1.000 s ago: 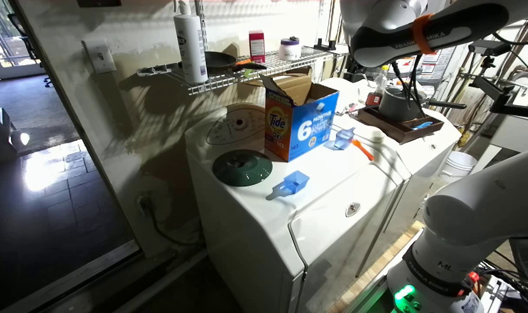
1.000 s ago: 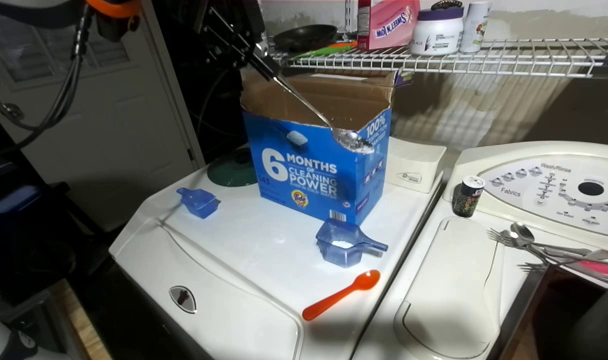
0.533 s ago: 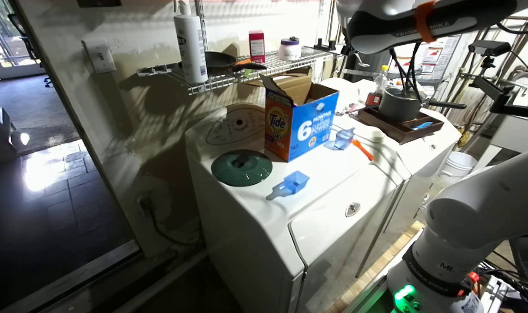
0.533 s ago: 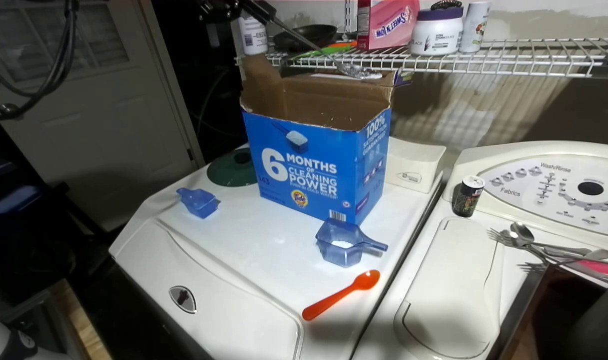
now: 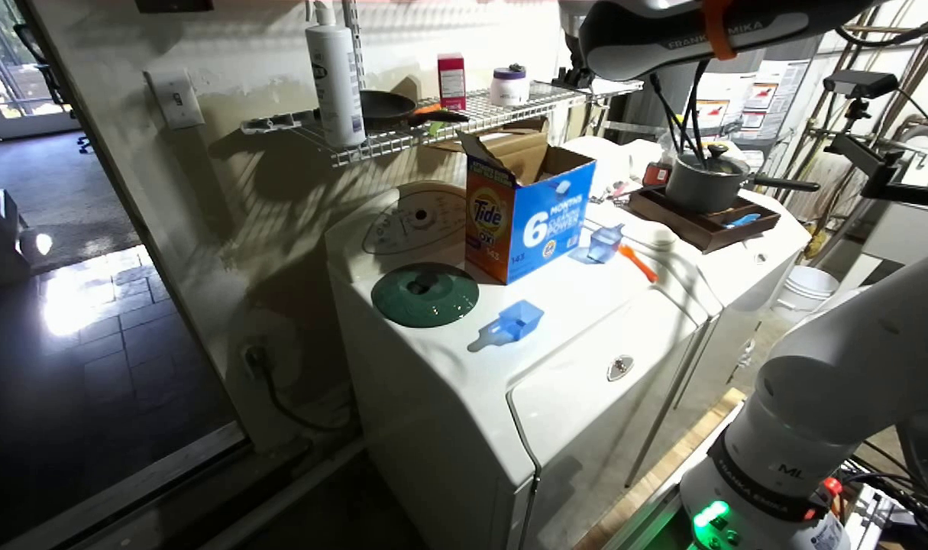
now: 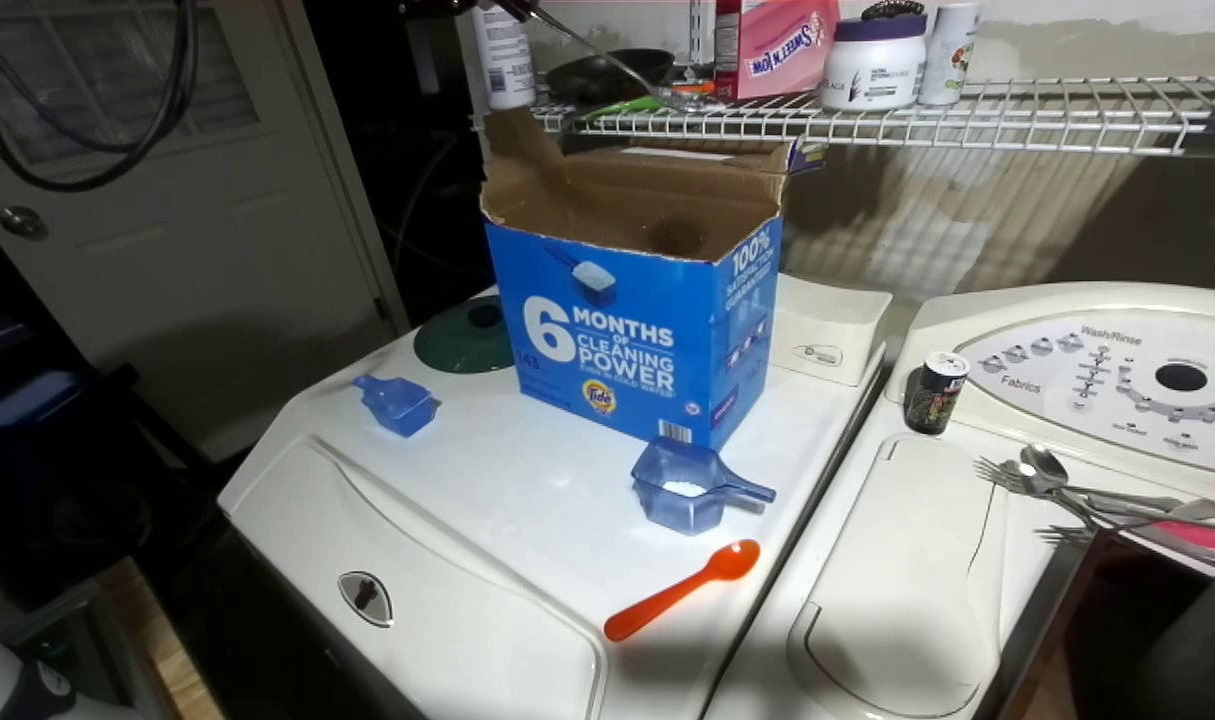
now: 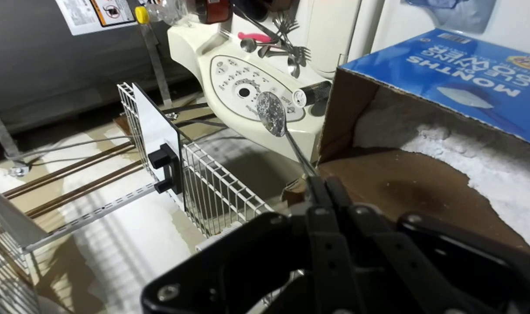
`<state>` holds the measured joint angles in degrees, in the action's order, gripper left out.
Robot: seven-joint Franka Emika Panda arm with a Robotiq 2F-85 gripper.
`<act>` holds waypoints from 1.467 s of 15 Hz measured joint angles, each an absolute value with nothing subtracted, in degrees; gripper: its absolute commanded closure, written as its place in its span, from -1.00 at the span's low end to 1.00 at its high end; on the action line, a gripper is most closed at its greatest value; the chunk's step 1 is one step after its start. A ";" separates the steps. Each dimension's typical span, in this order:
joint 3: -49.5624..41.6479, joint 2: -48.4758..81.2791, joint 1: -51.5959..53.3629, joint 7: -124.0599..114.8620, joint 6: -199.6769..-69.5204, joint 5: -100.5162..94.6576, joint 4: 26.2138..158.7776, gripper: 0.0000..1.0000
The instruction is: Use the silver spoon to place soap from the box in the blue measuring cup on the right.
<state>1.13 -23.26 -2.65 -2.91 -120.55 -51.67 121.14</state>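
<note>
1. Silver spoon [image 7: 273, 115] just went up, now higher than the box [image 6: 617, 330] in an exterior view, handle pinched by the gripper [image 7: 326, 185].
2. Looks speckled, not loaded, so I'd guess it needs another scoop.
3. Blue measuring cup [image 6: 682, 516] sits just beside the box, some soap [image 6: 684, 489] inside.

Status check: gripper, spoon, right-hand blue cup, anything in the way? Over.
Gripper shut on silver spoon, flecked white. Right-hand blue measuring cup holds some white powder. Spoon looks apart from box; gap to wire shelf unclear.
</note>
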 measured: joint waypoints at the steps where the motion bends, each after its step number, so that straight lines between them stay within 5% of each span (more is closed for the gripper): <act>1: 1.09 -22.35 -2.14 -2.82 -120.58 -50.44 120.43 0.98; 22: -5.55 -6.83 -1.42 13.60 -127.01 -6.78 111.22 0.98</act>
